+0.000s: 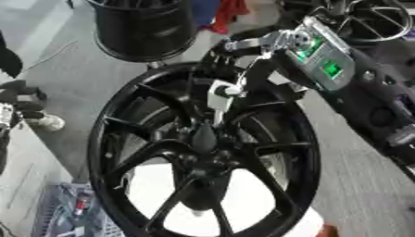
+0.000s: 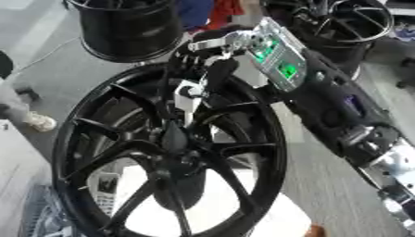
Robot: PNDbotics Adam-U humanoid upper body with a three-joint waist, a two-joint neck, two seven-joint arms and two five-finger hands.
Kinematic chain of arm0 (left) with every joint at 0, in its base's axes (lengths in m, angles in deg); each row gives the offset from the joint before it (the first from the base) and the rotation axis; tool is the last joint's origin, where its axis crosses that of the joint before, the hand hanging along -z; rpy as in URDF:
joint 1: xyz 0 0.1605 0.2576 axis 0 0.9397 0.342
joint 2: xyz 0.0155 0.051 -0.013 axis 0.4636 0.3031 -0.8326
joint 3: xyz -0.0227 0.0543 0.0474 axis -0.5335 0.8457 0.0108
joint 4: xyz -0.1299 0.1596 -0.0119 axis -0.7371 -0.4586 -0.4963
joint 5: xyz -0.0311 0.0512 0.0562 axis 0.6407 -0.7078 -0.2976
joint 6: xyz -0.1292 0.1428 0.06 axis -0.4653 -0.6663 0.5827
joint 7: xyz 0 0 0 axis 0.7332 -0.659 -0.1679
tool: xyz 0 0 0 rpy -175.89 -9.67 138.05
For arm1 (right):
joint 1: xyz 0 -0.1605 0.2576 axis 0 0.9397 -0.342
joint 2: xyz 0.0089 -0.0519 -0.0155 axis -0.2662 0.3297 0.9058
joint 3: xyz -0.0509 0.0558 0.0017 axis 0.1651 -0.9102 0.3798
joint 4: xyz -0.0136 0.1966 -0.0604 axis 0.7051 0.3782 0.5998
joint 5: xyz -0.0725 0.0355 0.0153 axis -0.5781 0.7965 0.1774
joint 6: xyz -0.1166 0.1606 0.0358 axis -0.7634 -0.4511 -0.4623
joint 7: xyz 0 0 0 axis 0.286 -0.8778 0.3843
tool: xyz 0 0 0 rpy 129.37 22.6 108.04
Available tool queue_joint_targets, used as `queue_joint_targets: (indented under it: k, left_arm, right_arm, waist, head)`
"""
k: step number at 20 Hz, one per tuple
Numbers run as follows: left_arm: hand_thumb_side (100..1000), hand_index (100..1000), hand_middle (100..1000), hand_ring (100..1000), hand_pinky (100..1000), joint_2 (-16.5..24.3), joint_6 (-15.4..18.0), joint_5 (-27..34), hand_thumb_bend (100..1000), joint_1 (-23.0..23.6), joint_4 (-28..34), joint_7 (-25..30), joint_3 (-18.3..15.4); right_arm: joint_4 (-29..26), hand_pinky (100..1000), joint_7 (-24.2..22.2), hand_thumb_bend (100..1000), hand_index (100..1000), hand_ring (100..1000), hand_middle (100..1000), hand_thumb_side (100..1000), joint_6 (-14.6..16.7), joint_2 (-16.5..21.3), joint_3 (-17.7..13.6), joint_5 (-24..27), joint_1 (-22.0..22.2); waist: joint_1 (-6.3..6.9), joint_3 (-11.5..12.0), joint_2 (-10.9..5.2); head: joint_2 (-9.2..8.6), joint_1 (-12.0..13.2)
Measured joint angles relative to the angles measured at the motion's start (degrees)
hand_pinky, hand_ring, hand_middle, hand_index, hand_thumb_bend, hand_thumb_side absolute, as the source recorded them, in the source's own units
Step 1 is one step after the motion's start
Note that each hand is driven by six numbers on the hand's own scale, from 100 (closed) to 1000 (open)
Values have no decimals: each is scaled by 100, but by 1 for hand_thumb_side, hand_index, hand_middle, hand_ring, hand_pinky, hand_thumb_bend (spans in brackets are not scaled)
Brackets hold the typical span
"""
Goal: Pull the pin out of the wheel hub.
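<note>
The right hand (image 1: 231, 58) is reaching down over the black wheel (image 1: 203, 152), its fingers curling round the top of the light-coloured pin (image 1: 219, 99) that is standing out of the hub (image 1: 203, 141). The pull should probably be running straight along the pin, without twisting sideways against the spokes. The left hand is not showing.

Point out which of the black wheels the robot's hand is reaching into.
The large black multi-spoke wheel in front, standing nearest the camera: the right hand reaches over its top rim. The other black wheels stand behind, untouched.
</note>
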Motion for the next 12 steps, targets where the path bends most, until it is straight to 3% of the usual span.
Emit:
queue_joint_targets:
  k: [5,12]
  left_arm:
    - [659,805,685,614,610,0,1,0,100,0,0,3,0]
    - [660,806,686,615,611,0,4,0,100,0,0,10,0]
  right_arm:
    - [0,710,19,338,904,778,806,320,-22,0,-4,61,2]
    - [-65,699,409,368,900,773,801,325,-196,8,-162,446,10]
  waist:
    - [0,-6,1]
    - [5,-14,5]
  head:
    - [0,6]
    - [0,21]
